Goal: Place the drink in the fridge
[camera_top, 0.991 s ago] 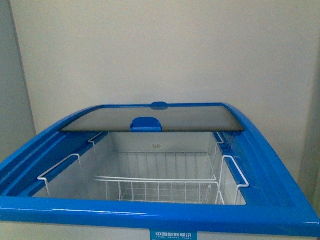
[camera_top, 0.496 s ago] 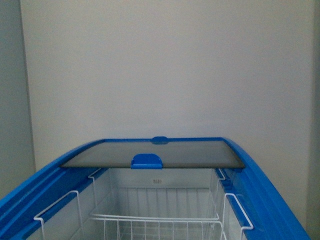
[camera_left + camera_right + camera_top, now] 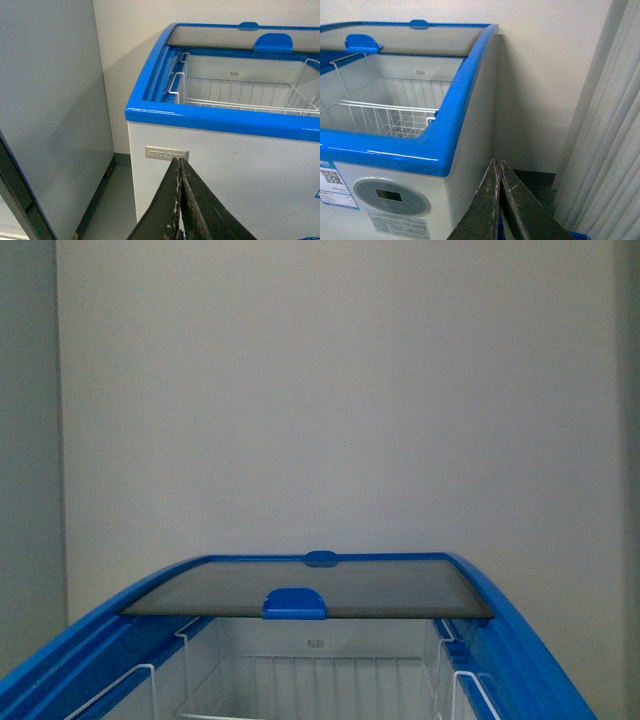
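While both the left end effector point(image 3: 179, 200) and right end effector point(image 3: 498, 200) hang closed and empty before the open fridge point(image 3: 210, 120), the drink is nowhere visible; fetching it seems next.

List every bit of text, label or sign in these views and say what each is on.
No text here can be read.
Small mark on the fridge inner back wall: blurred.
Grey plate on its front: lettering too small.
White sticker with QR code: print too small.
Round control panel: dark display, no digits legible.
Label beneath it: blurred.
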You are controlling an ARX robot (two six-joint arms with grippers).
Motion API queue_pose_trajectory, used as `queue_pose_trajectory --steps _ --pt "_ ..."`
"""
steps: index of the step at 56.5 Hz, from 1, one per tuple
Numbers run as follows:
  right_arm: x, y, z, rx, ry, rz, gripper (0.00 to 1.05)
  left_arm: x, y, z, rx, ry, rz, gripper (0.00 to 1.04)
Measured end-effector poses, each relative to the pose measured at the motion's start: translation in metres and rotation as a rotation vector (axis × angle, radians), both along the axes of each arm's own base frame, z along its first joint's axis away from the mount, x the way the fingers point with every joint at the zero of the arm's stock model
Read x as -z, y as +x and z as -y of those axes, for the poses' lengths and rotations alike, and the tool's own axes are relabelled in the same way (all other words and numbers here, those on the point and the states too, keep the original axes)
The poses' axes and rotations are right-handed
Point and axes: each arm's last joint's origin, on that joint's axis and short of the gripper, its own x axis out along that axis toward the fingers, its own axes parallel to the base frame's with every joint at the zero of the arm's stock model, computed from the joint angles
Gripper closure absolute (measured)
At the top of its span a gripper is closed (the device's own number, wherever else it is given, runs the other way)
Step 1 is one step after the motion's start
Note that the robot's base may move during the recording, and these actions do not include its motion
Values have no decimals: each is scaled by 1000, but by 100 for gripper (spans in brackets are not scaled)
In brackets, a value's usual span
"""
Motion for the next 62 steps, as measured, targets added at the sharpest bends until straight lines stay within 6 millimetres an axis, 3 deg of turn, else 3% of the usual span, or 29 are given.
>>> queue_pose_trajectory --steps 30,62 --pt "15 -17 0 0 0 14 102 0 0 0 0 0 0 102" --pt "14 -28 0 0 0 25 102 0 0 0 0 0 0 102"
